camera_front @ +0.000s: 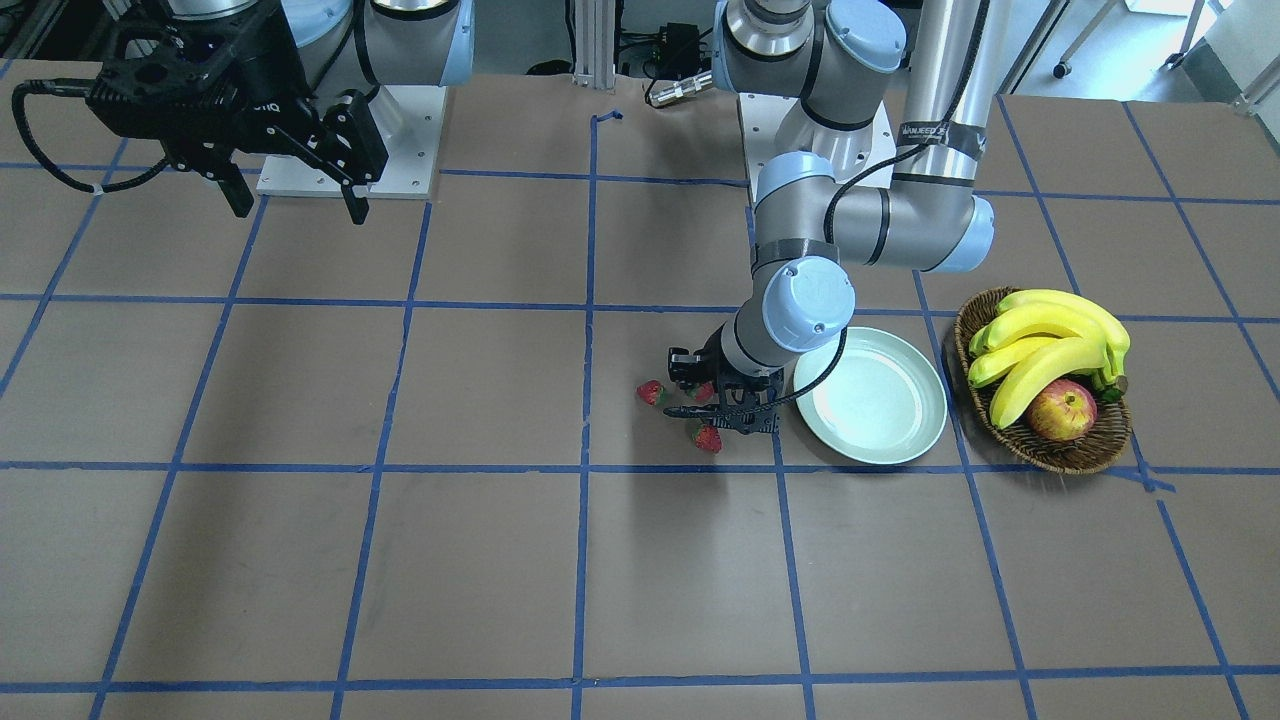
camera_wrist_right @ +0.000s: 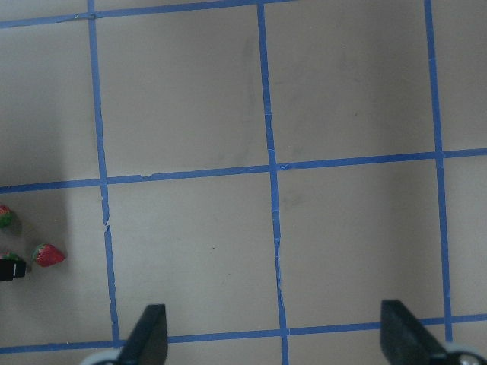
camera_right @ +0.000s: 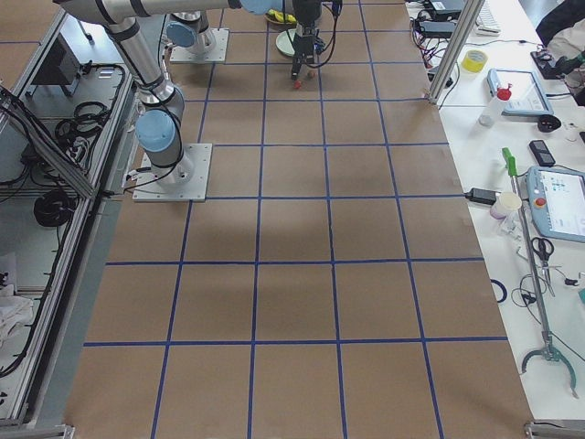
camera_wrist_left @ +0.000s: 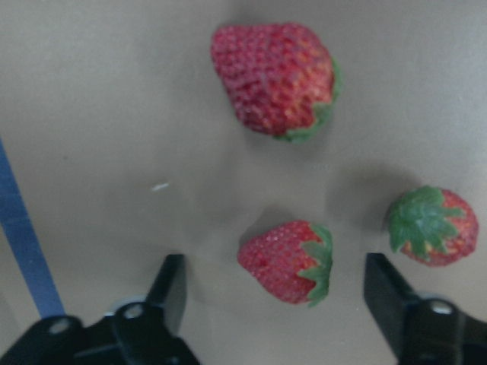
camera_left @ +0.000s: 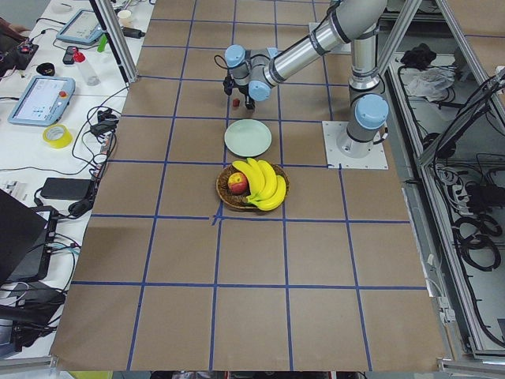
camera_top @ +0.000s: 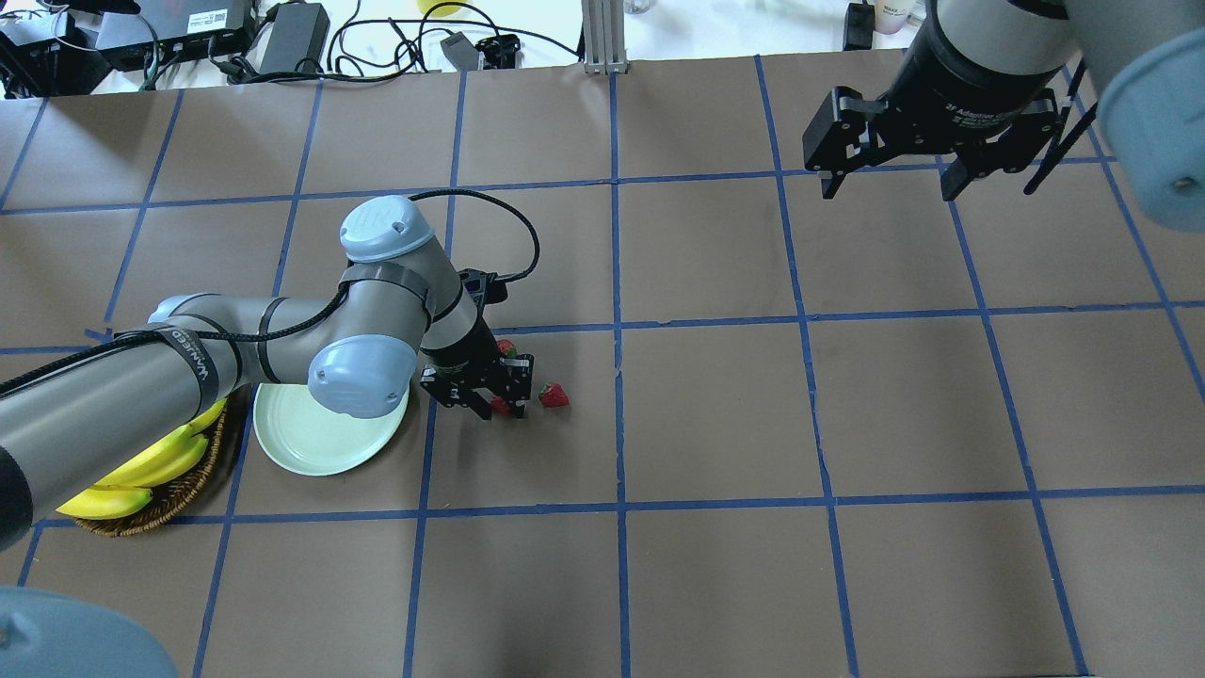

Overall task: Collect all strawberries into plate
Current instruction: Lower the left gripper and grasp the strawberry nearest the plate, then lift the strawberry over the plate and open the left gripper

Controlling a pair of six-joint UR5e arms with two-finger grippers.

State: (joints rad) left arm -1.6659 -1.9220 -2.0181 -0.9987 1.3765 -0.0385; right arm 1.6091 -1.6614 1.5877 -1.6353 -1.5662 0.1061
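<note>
- Strawberries (camera_front: 707,437), front view: I count three, all on the brown taped table (camera_front: 400,560), clustered just beside the plate (camera_front: 905,455). One lies on the side away from the plate, one nearest the camera, and one is partly hidden under the left gripper (camera_front: 712,405).
- Plate, front view: pale green, between the left gripper and a wicker basket (camera_front: 1060,458) holding bananas (camera_front: 1050,340) and an apple (camera_front: 1062,410).
- Right gripper (camera_front: 300,205), front view: raised near its base, well apart from the fruit, fingers spread, nothing between them.
- Overhead view: the left arm reaches over the plate, its gripper low among the berries. One berry sits clear on the far side from the plate; the other two peek out around the black fingers. The right gripper hangs spread over bare table.
- Left wrist view: both fingers (camera_wrist_left: 169,293) stand wide apart. The middle strawberry (camera_wrist_left: 285,262) lies between them, touching neither, so I read no grip. A second berry lies outside the right-hand finger; the largest lies farther ahead.
- Right wrist view: fingers wide apart over taped squares, with the berries small at the left edge.
- Side views: the berries are red specks beside the plate, too small for me to judge any grip.
</note>
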